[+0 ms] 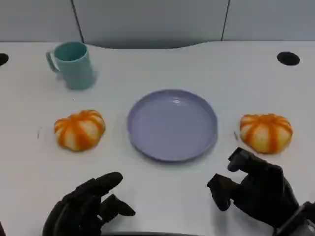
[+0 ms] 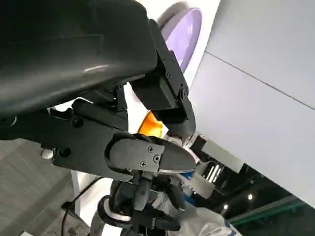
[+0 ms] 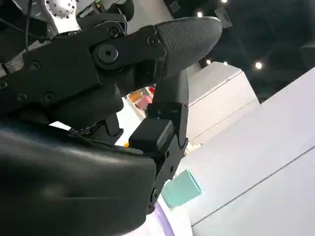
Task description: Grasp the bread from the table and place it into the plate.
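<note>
Two orange-and-white striped bread buns lie on the white table: the left bun (image 1: 79, 129) and the right bun (image 1: 266, 132). Between them sits an empty lavender plate (image 1: 172, 124), whose rim also appears in the left wrist view (image 2: 189, 29). My left hand (image 1: 86, 206) hovers at the table's near edge, below the left bun, fingers apart and holding nothing. My right hand (image 1: 256, 189) is just in front of the right bun, fingers mostly closed and not touching it. A slice of orange bun (image 2: 150, 125) peeks past the left hand's fingers (image 2: 162, 93).
A teal mug (image 1: 74, 64) stands at the back left and appears in the right wrist view (image 3: 181, 189). Two dark holes (image 1: 288, 58) mark the table's far corners. A grey wall runs behind the table.
</note>
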You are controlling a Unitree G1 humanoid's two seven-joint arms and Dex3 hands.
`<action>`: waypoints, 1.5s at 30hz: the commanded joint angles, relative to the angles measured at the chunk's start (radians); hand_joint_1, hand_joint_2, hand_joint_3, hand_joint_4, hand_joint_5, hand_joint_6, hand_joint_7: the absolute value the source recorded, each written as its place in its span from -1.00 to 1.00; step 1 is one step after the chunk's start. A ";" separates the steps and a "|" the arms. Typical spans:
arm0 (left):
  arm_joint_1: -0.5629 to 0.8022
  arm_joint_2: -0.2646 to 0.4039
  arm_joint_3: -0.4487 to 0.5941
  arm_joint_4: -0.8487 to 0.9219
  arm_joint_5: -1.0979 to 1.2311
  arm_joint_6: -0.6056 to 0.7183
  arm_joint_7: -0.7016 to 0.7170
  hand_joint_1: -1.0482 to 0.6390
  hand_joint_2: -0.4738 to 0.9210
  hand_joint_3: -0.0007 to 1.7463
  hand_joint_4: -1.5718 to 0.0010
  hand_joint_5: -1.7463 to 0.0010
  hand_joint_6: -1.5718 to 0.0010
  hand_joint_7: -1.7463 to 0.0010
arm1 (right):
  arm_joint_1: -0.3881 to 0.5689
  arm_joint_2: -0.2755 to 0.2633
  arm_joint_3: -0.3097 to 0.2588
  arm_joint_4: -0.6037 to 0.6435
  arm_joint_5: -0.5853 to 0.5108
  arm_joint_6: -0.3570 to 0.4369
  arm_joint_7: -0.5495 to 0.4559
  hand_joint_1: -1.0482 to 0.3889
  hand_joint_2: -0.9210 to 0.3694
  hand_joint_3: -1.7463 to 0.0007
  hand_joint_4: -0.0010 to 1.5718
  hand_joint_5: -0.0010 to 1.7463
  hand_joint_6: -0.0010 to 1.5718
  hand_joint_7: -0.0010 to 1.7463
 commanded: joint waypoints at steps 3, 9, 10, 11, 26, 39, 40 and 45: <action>0.005 0.015 0.004 0.006 0.010 -0.023 -0.003 -0.53 1.00 -0.83 0.26 -0.48 -0.19 0.85 | 0.010 -0.011 0.003 -0.020 -0.003 -0.002 -0.014 -0.58 -1.00 0.79 0.10 0.71 -0.02 0.16; 0.001 0.013 0.010 0.014 -0.002 -0.004 -0.008 -0.54 1.00 -0.84 0.27 -0.45 -0.21 0.86 | 0.006 -0.019 0.008 -0.017 -0.001 0.011 -0.015 -0.59 -1.00 0.86 0.11 0.70 0.00 0.15; 0.000 0.014 0.010 0.016 0.001 -0.008 -0.008 -0.54 1.00 -0.84 0.26 -0.45 -0.21 0.86 | 0.006 -0.017 0.007 -0.016 -0.003 0.003 -0.016 -0.59 -1.00 0.84 0.11 0.72 -0.01 0.16; -0.001 0.014 0.010 0.017 0.002 -0.010 -0.008 -0.54 1.00 -0.84 0.26 -0.45 -0.21 0.86 | 0.006 -0.016 0.007 -0.015 -0.004 -0.002 -0.016 -0.60 -1.00 0.84 0.11 0.72 -0.01 0.16; -0.003 0.014 0.011 0.018 0.003 -0.010 -0.009 -0.55 1.00 -0.85 0.27 -0.48 -0.21 0.87 | 0.005 -0.016 0.008 -0.011 -0.002 -0.006 -0.016 -0.60 -1.00 0.84 0.10 0.74 -0.01 0.16; 0.054 -0.030 -0.029 -0.113 0.294 -0.580 0.197 -0.23 0.85 -0.99 0.08 -0.18 -0.27 0.86 | -0.023 -0.006 -0.012 -0.001 0.040 0.074 -0.042 -0.48 -1.00 0.90 0.18 0.55 0.16 -0.13; 0.055 -0.024 -0.033 -0.128 0.306 -0.612 0.211 -0.22 0.84 -0.99 0.08 -0.18 -0.27 0.86 | -0.032 -0.009 -0.014 0.011 0.043 0.082 -0.033 -0.48 -1.00 0.90 0.18 0.55 0.16 -0.13; 0.018 0.023 -0.040 -0.137 0.403 -0.751 0.293 -0.20 0.87 -0.99 0.13 -0.24 -0.27 0.87 | -0.049 -0.008 -0.024 0.038 0.039 0.072 -0.020 -0.47 -1.00 0.90 0.18 0.53 0.20 -0.18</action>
